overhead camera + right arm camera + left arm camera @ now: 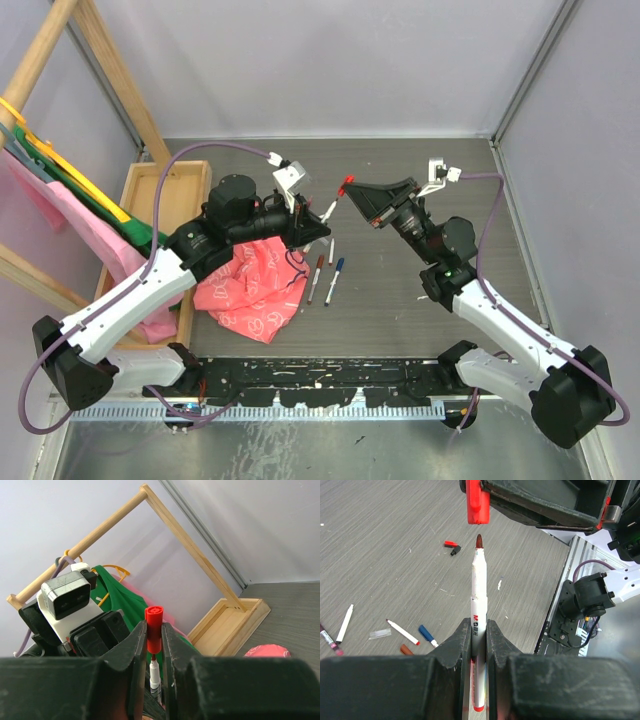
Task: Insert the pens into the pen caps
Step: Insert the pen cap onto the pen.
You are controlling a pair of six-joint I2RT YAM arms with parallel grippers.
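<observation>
My left gripper (479, 625) is shut on a white-barrelled pen (479, 595) with a dark red tip, held pointing away from the camera. My right gripper (154, 630) is shut on a red pen cap (154, 622). In the left wrist view the cap (477, 502) hangs just beyond the pen's tip, in line with it, with a small gap. In the right wrist view the pen (155, 672) reaches the cap's mouth. From above, pen (328, 208) and cap (346, 184) meet in mid-air over the table. Other pens (326, 275) lie on the table, and loose caps (452, 546) lie farther off.
A pink patterned cloth (250, 290) lies under the left arm. A wooden tray (165, 215) and a wooden rack (95, 50) with green and pink clothes stand at the left. Loose pens (402, 631) and a blue-capped one (426, 635) lie on the grey table.
</observation>
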